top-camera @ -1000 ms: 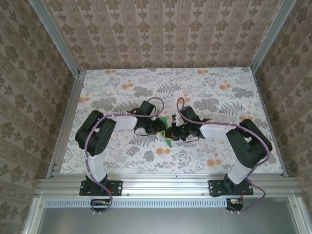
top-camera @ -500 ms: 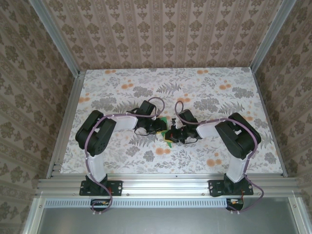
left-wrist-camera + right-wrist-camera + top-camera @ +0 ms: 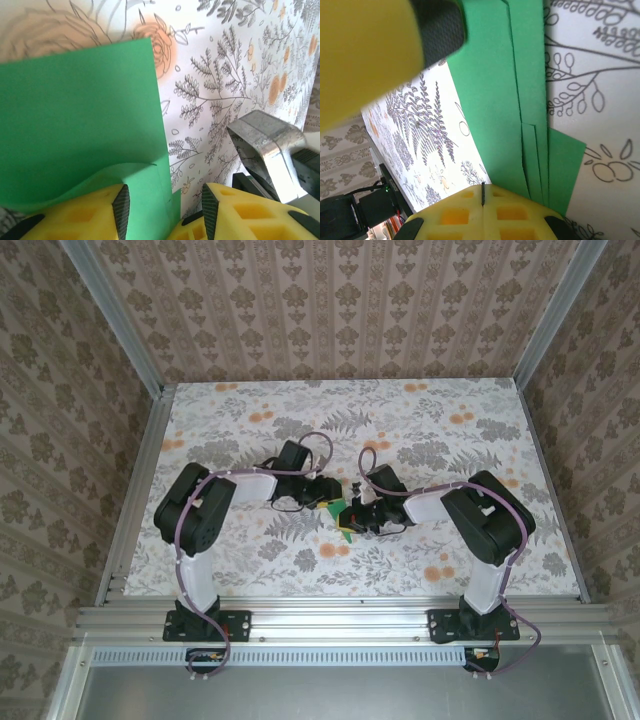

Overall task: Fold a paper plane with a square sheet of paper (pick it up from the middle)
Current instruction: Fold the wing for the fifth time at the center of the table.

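**Top view:** the left gripper (image 3: 328, 502) and right gripper (image 3: 352, 516) meet tip to tip at the centre of the floral tabletop (image 3: 250, 420). The green paper (image 3: 345, 531) shows between and just below them. **Left wrist view:** the left gripper (image 3: 162, 215) has its yellow fingers (image 3: 75, 220) parted at the bottom edge. A strip of the paper (image 3: 75, 100) runs through the gap unpinched, and a curled layer laps the finger at lower left. **Right wrist view:** the right gripper (image 3: 482, 200) is clenched at the bottom edge, its fingers closed on the paper (image 3: 490, 100). The paper is folded in overlapping layers, with its long axis running steeply from top centre down to the clamp. One corner juts out at lower right.
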### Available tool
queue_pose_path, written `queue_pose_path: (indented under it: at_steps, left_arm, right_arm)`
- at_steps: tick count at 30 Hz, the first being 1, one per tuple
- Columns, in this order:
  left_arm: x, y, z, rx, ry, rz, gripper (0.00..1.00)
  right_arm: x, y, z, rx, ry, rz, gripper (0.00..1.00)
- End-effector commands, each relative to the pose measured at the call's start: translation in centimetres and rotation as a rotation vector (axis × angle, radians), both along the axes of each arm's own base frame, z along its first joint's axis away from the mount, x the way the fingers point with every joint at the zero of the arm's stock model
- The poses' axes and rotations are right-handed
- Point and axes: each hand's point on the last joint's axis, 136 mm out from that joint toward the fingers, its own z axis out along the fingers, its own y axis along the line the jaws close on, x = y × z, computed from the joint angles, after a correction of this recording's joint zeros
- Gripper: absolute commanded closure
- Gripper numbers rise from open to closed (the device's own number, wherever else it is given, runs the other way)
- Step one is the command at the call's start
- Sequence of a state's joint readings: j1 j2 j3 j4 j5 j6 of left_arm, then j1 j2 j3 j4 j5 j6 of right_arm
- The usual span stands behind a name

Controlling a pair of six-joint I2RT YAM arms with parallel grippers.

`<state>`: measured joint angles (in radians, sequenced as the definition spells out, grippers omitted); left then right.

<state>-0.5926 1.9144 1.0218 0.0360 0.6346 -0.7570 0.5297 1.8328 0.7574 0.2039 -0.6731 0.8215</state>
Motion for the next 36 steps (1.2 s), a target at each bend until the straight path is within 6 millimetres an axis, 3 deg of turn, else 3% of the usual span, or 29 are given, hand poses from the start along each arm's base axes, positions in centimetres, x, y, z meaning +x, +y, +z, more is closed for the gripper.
queue_pose_path:
  at_steps: [1,12,22,29,32,36]
  left_arm:
    - [2.0,0.1,0.5,-0.023,-0.09,-0.013,0.52]
    - [3.4,-0.1,0.2,-0.083,-0.096,-0.036,0.5]
    - [5.6,1.7,-0.4,-0.088,-0.084,-0.014,0.49]
    - [8.4,4.4,-0.3,-0.098,-0.089,0.045,0.49]
    - [9.5,5.6,1.0,-0.123,-0.106,0.071,0.48]
    - [10.1,6.5,4.2,-0.135,-0.158,0.066,0.47]
  right_arm:
    - [-4.6,-4.1,-6.1,-0.203,0.21,-0.021,1.0]
    - [-5.0,-4.4,-6.3,-0.198,0.224,-0.01,1.0]
    - [-5.3,-5.0,-6.6,-0.203,0.236,-0.017,1.0]
    - [-5.0,-5.0,-6.5,-0.192,0.233,-0.03,1.0]
    - [-4.7,-4.9,-6.4,-0.182,0.227,-0.036,1.0]
    - [-4.5,-4.7,-6.3,-0.175,0.226,-0.04,1.0]
